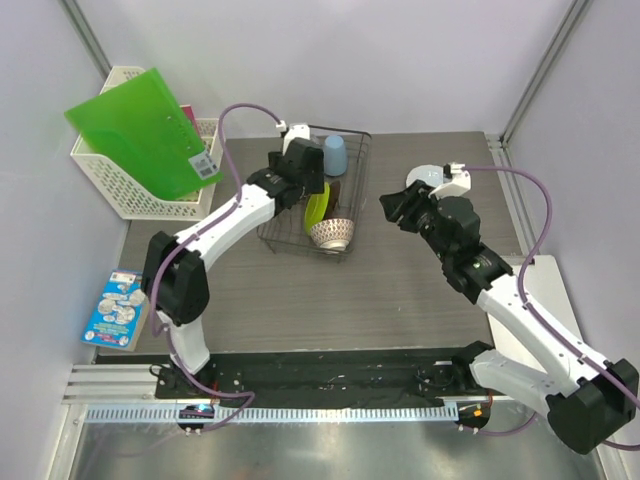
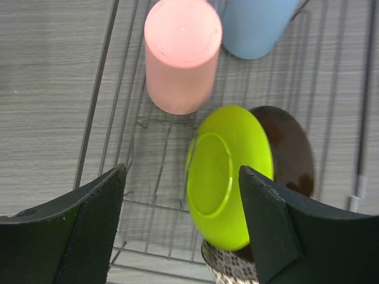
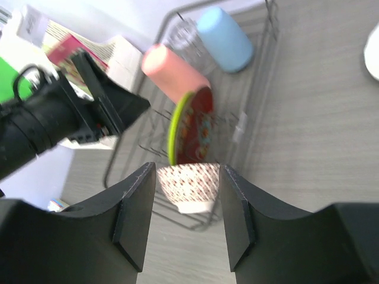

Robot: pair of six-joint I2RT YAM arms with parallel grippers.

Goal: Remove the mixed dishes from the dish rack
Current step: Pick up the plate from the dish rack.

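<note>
The black wire dish rack [image 1: 362, 190] stands at the table's middle back. In it are a pink cup [image 2: 180, 56], a light blue cup [image 1: 334, 155], an upright yellow-green plate [image 1: 316, 207], a red patterned plate [image 2: 290, 148] behind it, and a white bowl with reddish pattern [image 1: 331, 234] at the near end. A pale grey-white plate [image 1: 425, 176] lies on the table right of the rack. My left gripper [image 1: 305, 170] hovers open over the rack; its jaws [image 2: 182, 177] are still short of the yellow-green plate [image 2: 228, 174]. My right gripper [image 1: 395, 208] is open and empty beside the rack, facing the bowl [image 3: 189, 183].
A white lattice basket [image 1: 130, 185] with a green folder [image 1: 145, 130] stands at the back left. A blue printed packet [image 1: 115, 308] lies at the table's left edge. Grey walls close in on three sides.
</note>
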